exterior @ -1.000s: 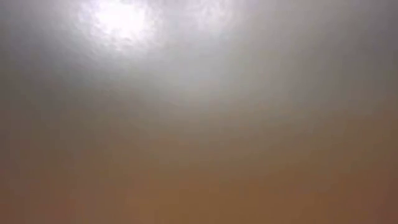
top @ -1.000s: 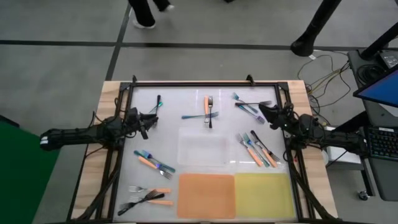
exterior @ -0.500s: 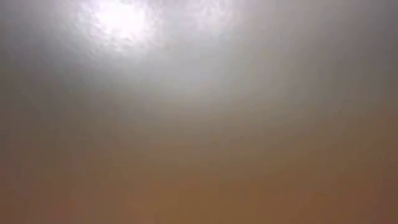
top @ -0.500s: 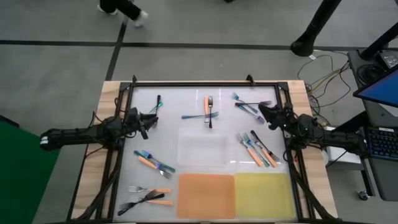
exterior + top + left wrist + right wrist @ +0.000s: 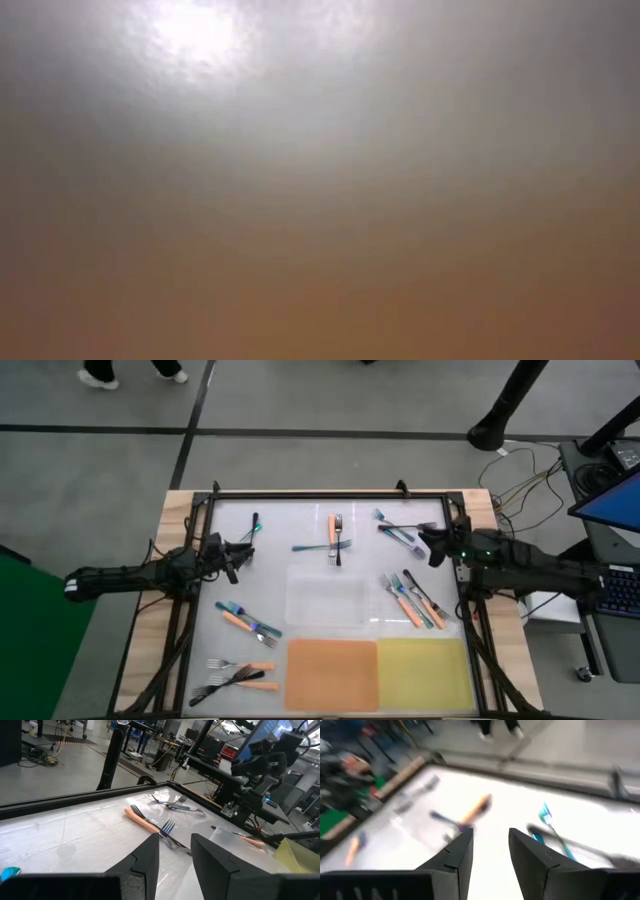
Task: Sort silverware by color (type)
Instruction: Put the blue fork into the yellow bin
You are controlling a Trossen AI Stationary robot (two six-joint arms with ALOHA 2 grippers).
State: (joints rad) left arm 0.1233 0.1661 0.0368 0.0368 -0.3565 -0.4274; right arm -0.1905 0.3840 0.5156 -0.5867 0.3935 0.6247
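Moved since the earlier frame: our right gripper point(image 5: 432, 544) has turned and dipped slightly, nearly in place; our left gripper point(image 5: 237, 555) has not shifted.

Right gripper: fingers point(image 5: 457, 851) spread, holding nothing, aimed at an iridescent fork point(image 5: 547, 818) crossed by a black fork point(image 5: 555, 839); we judge it is lining up a first pick.

Left gripper: at 9 o'clock, fingers point(image 5: 148, 860) parted and empty, waiting.

Silverware, unsorted on the white table point(image 5: 300, 525):
- orange-handled fork point(image 5: 332, 530) group at 12 o'clock
- mixed cluster point(image 5: 410, 598) at 3 o'clock
- cluster point(image 5: 248, 622) at 8 o'clock
- pile point(image 5: 238, 675) at 7 o'clock

Orange mat point(image 5: 331, 673) and yellow mat point(image 5: 422, 671) at 6 o'clock: bare, presumably sorting targets.
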